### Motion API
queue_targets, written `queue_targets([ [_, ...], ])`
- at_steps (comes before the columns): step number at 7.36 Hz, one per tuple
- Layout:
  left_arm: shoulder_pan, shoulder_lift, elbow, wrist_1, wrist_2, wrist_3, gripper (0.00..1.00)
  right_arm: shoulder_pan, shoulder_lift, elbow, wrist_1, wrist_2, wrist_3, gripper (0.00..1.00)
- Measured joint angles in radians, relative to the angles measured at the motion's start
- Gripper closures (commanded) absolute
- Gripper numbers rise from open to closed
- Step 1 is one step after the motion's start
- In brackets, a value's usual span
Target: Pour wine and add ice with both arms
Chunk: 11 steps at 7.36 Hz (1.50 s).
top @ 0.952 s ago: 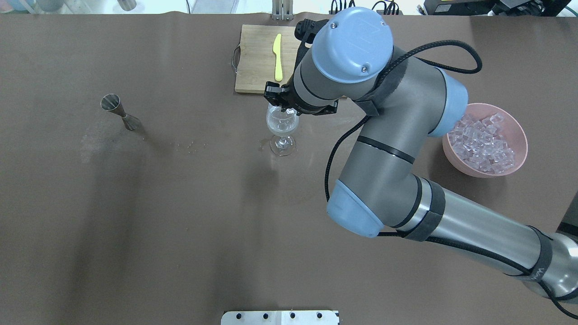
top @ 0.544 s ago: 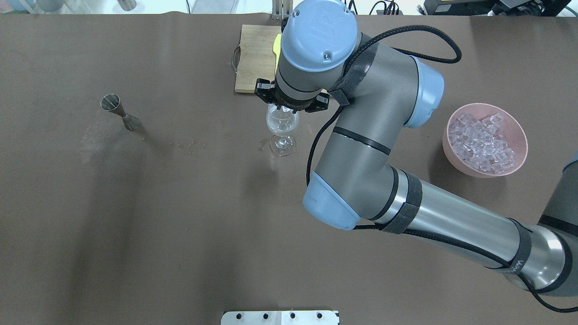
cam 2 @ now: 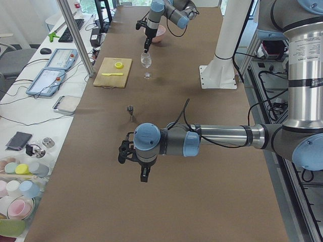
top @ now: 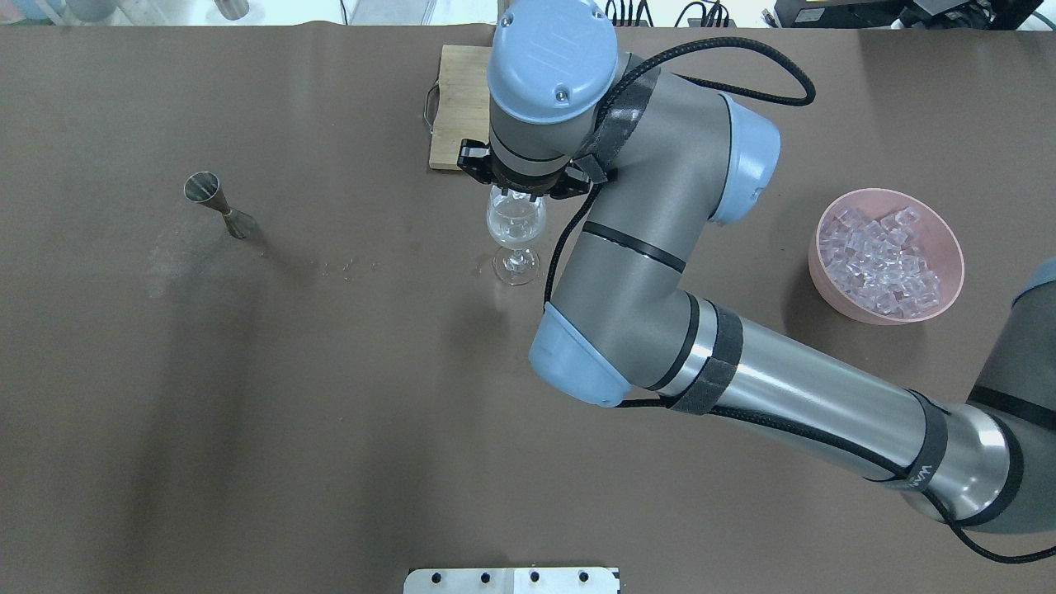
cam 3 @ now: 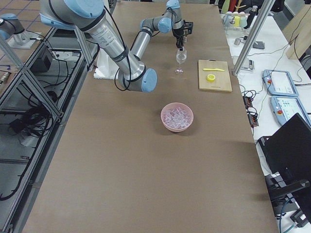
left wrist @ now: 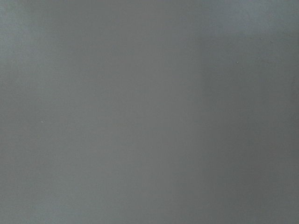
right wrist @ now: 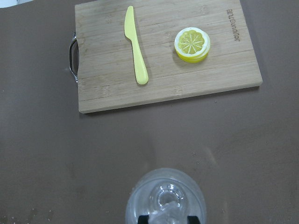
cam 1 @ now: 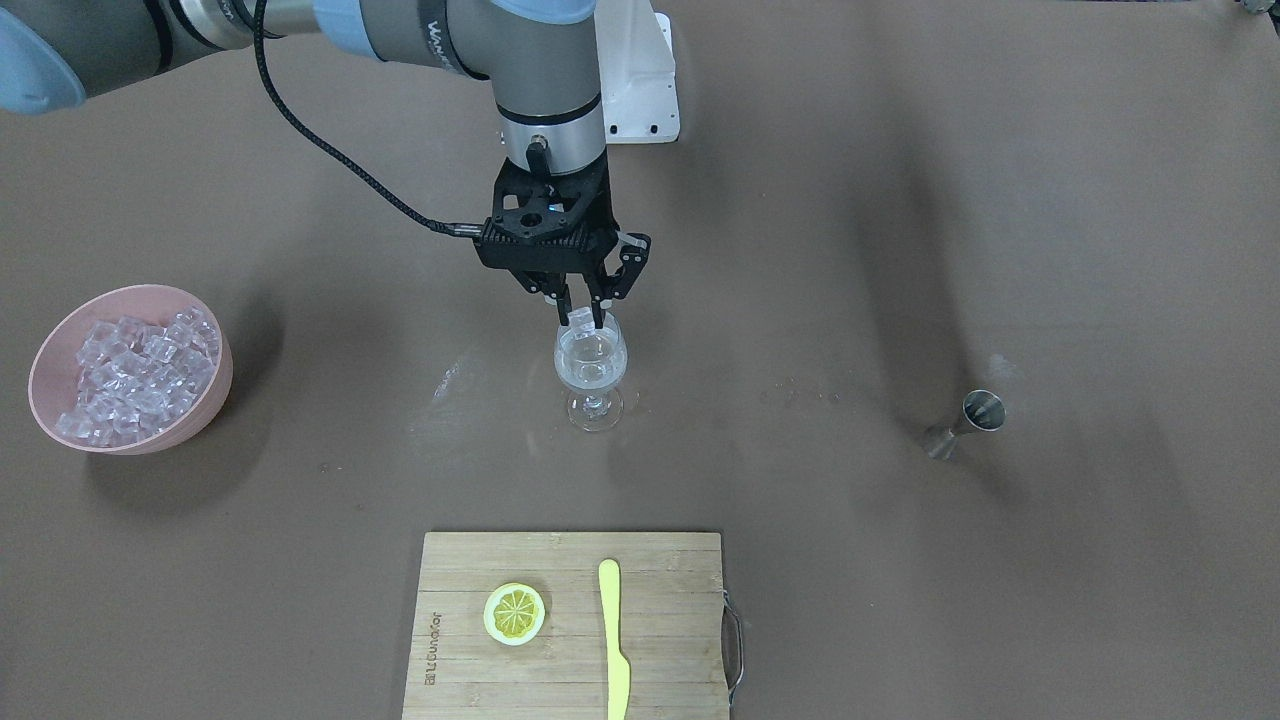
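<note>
My right gripper (cam 1: 582,322) hangs straight down over the wine glass (cam 1: 590,378), fingertips just above its rim. It is shut on a clear ice cube (cam 1: 581,316). The glass stands upright mid-table and holds a little clear wine (cam 1: 590,368); it also shows in the overhead view (top: 516,224) and at the bottom of the right wrist view (right wrist: 166,198). More ice (cam 1: 135,375) fills the pink bowl (cam 1: 218,385). My left gripper (cam 2: 144,175) points down over bare table near the robot; I cannot tell whether it is open or shut. The left wrist view shows only table.
A steel jigger (cam 1: 965,423) stands upright toward the robot's left side. A wooden cutting board (cam 1: 670,610) lies beyond the glass with a yellow knife (cam 1: 612,640) and a lemon slice (cam 1: 514,612). The white pedestal (cam 1: 640,80) is behind my right arm.
My right arm's wrist has swung to the view's left, so the gripper now stands more squarely over the glass. The glass, bowl and jigger have not moved.
</note>
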Motion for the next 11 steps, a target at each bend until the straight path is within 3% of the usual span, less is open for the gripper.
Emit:
queue_targets([
  [2, 0.0, 0.0, 0.0, 0.0, 0.0, 0.0, 0.01, -0.001, 0.008, -0.016, -0.001, -0.003, 0.0, 0.76],
  [4, 0.0, 0.0, 0.0, 0.0, 0.0, 0.0, 0.01, -0.001, 0.013, -0.017, -0.017, -0.003, -0.001, 0.28],
  [5, 0.0, 0.0, 0.0, 0.0, 0.0, 0.0, 0.01, -0.001, 0.015, -0.016, -0.023, -0.003, -0.002, 0.2],
  [8, 0.0, 0.0, 0.0, 0.0, 0.0, 0.0, 0.01, -0.001, 0.016, -0.007, -0.026, -0.003, -0.001, 0.14],
  [10, 0.0, -0.001, 0.0, 0.001, 0.0, -0.002, 0.01, 0.003, 0.009, 0.018, -0.027, 0.007, -0.009, 0.02],
  [11, 0.0, -0.003, -0.001, 0.005, 0.003, -0.008, 0.01, 0.015, -0.001, 0.034, -0.027, 0.013, -0.031, 0.02],
])
